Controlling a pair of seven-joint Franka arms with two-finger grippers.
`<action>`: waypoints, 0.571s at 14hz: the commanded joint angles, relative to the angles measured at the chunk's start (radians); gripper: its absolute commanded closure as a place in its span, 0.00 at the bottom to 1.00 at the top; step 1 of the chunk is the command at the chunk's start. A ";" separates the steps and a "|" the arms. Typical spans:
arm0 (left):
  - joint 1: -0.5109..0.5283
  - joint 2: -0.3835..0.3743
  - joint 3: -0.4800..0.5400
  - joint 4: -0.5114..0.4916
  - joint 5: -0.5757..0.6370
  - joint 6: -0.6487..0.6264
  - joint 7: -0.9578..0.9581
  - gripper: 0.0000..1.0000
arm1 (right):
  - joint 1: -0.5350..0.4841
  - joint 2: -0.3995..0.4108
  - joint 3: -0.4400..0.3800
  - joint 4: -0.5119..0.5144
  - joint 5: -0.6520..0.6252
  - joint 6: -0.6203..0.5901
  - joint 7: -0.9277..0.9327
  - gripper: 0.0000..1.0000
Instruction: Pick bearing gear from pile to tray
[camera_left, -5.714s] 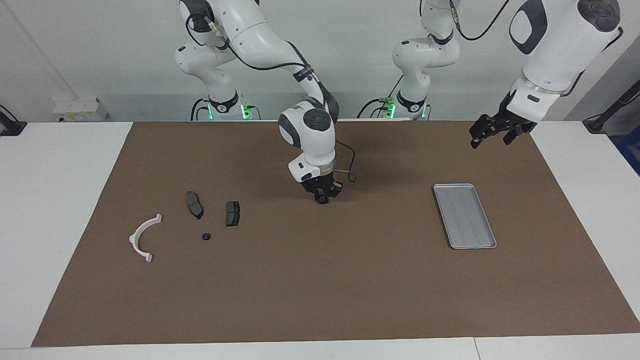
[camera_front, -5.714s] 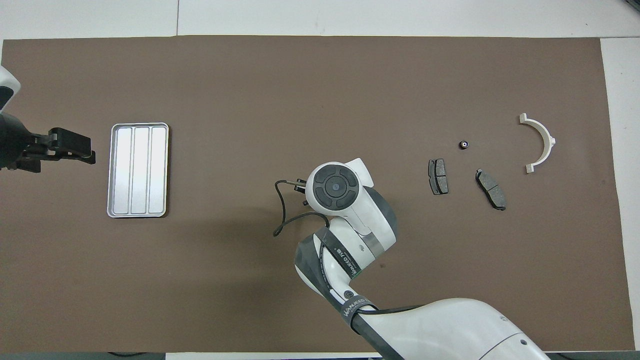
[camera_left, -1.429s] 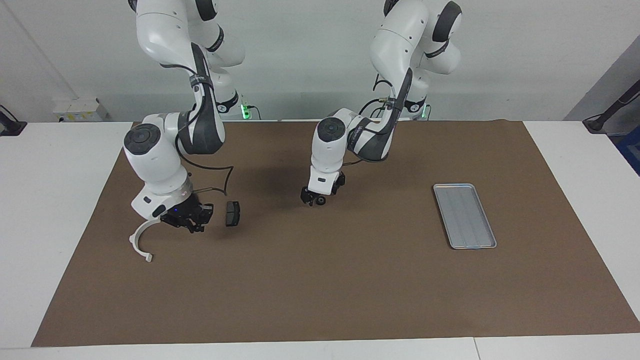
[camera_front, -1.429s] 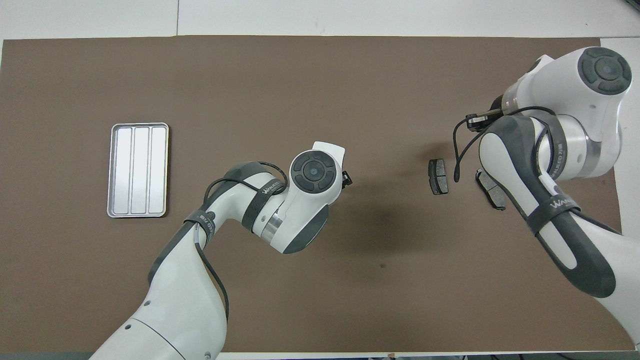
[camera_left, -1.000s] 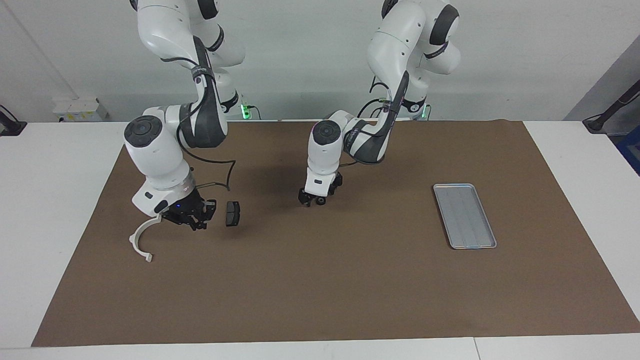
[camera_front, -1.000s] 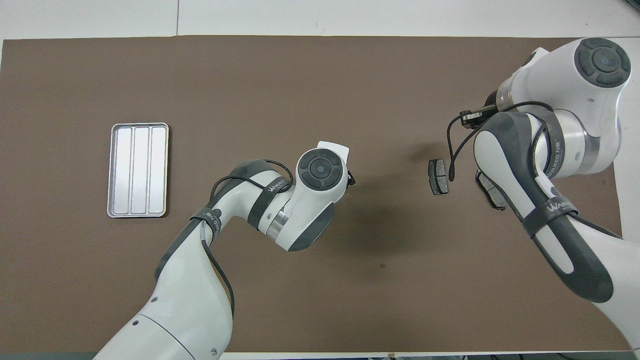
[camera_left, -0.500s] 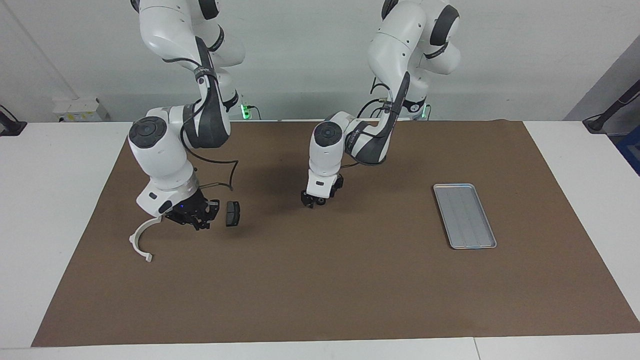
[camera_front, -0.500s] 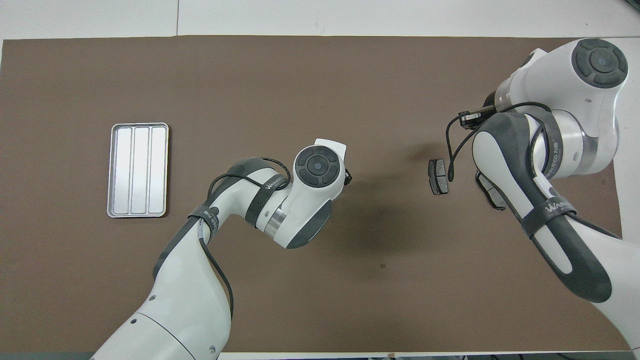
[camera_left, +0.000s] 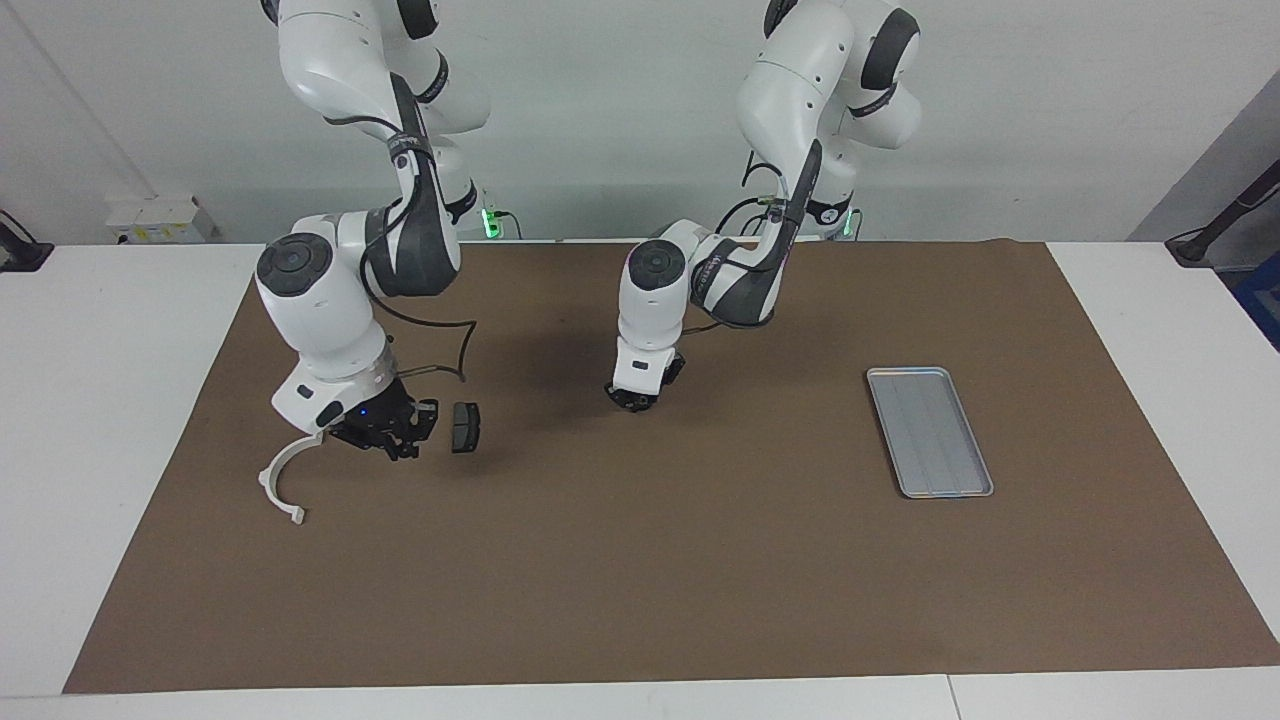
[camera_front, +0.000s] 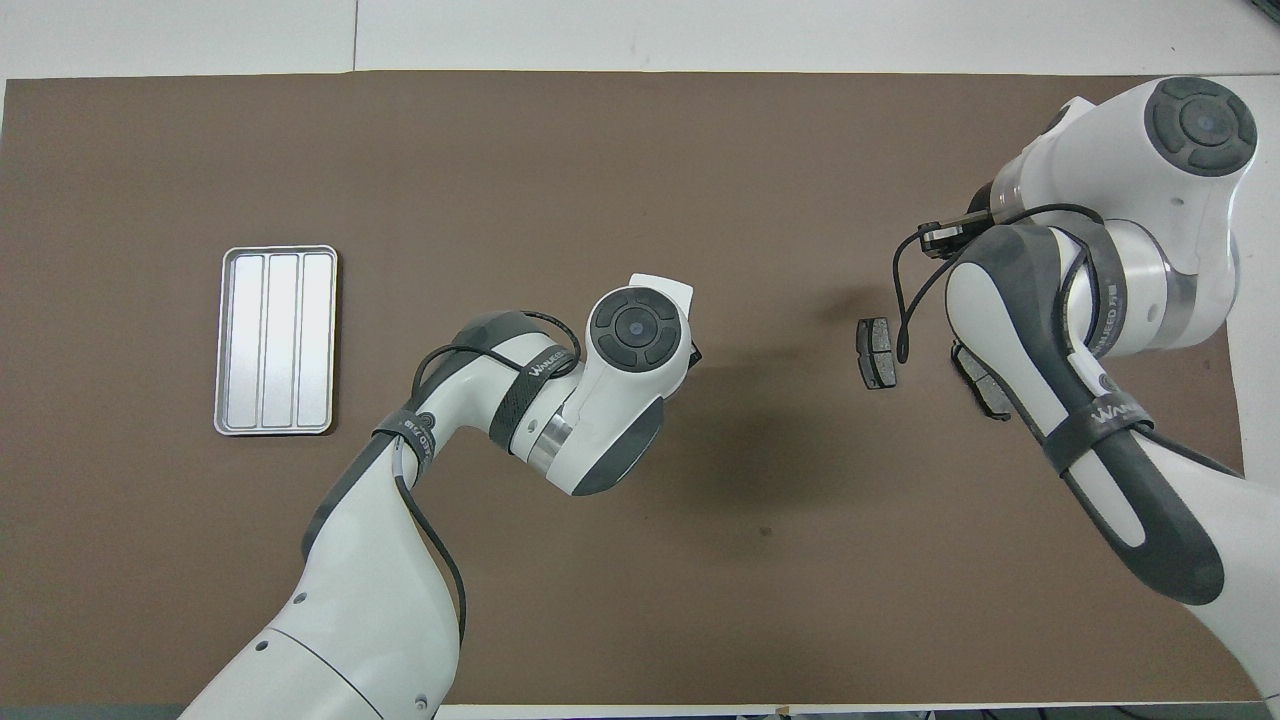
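Observation:
My left gripper (camera_left: 637, 400) is low on the brown mat near its middle, shut on the small black bearing gear, which its fingers mostly hide. The silver ribbed tray (camera_left: 930, 432) lies toward the left arm's end of the table and also shows in the overhead view (camera_front: 277, 340). My right gripper (camera_left: 398, 445) hangs low over the pile, between the white arc bracket (camera_left: 275, 478) and a dark brake-pad plate (camera_left: 465, 427). The second plate (camera_front: 985, 385) is half hidden under the right arm. No loose black round piece shows on the mat.
The brown mat (camera_left: 640, 580) covers most of the white table. The right arm's elbow (camera_front: 1100, 300) hides the bracket in the overhead view. The left arm's wrist (camera_front: 635, 335) hides its gripper there.
The left gripper has come down a long way to the mat and its fingers have drawn together around the black piece. The right gripper has moved a long way toward the nearer brake-pad plate.

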 joint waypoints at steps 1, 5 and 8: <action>-0.007 0.009 0.035 0.004 0.016 -0.042 -0.015 1.00 | -0.009 -0.002 0.007 -0.003 0.000 0.002 0.015 1.00; 0.071 -0.061 0.044 -0.001 0.017 -0.095 0.012 1.00 | -0.003 -0.002 0.009 -0.003 0.000 0.002 0.044 1.00; 0.152 -0.121 0.042 -0.007 0.017 -0.166 0.134 1.00 | 0.064 -0.009 0.012 -0.003 0.000 -0.003 0.155 1.00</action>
